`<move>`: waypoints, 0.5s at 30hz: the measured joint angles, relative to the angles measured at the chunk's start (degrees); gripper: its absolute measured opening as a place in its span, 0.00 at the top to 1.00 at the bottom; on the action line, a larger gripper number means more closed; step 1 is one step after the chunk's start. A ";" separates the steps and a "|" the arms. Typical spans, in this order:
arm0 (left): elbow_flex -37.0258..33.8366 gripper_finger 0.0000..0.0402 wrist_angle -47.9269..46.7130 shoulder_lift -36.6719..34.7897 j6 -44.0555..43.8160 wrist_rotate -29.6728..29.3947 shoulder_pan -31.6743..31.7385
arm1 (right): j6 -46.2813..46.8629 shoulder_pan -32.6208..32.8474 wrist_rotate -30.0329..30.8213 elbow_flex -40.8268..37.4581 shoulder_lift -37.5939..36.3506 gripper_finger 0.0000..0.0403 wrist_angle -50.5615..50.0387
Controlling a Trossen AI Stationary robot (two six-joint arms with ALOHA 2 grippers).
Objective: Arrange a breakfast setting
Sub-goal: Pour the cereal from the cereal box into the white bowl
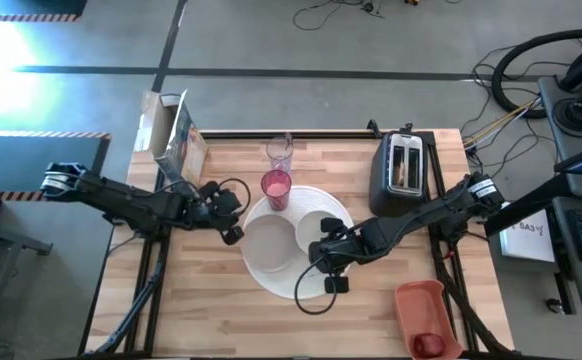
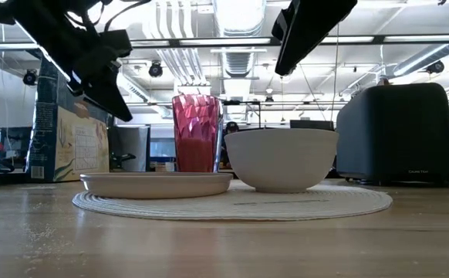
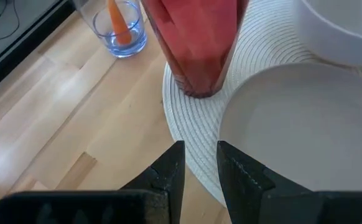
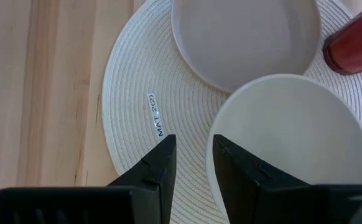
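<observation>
Hovering over the mat (image 1: 271,275), both grippers held nothing, jaws nearly together: left gripper (image 1: 233,215) beside your plate (image 1: 270,243), right gripper (image 1: 331,265) above the bowl (image 1: 317,229).

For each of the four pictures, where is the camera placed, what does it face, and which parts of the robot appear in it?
High view: above the table, looking straight down; both arms, left gripper, right gripper.
Low view: at tabletop height, looking level across at the plate, bowl and toaster; both arms enter from above.
Left wrist view: on the left arm, facing the pink tumbler; its own fingers show.
Right wrist view: on the right arm, facing the bowl; its own fingers show.
All four views share the round mat.
</observation>
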 joint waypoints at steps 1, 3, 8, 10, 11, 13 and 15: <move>0.17 0.80 0.07 0.02 -0.42 -0.42 -0.11 | -0.01 -0.01 0.01 0.00 0.00 0.76 0.01; 0.13 0.77 -0.59 -0.68 -1.72 -2.51 -0.77 | -0.01 0.02 -0.01 0.00 0.00 0.76 0.02; -0.17 0.61 -5.76 -3.23 -7.68 -6.95 -3.87 | -0.02 -0.01 0.00 0.00 0.00 0.76 0.20; -0.17 0.53 -8.16 -4.53 -9.76 -9.44 -5.62 | -0.01 -0.01 -0.01 0.00 0.00 0.76 0.19; -0.17 0.49 -9.58 -5.23 -11.22 -10.79 -6.41 | 0.00 0.01 -0.02 0.00 0.00 0.76 0.21; -0.17 0.42 -11.80 -6.56 -16.26 -13.32 -7.75 | -0.01 -0.01 -0.02 0.00 0.00 0.76 0.27; -0.17 0.36 -15.88 -7.67 -24.22 -14.96 -8.27 | -0.02 -0.01 -0.02 0.00 0.00 0.76 0.28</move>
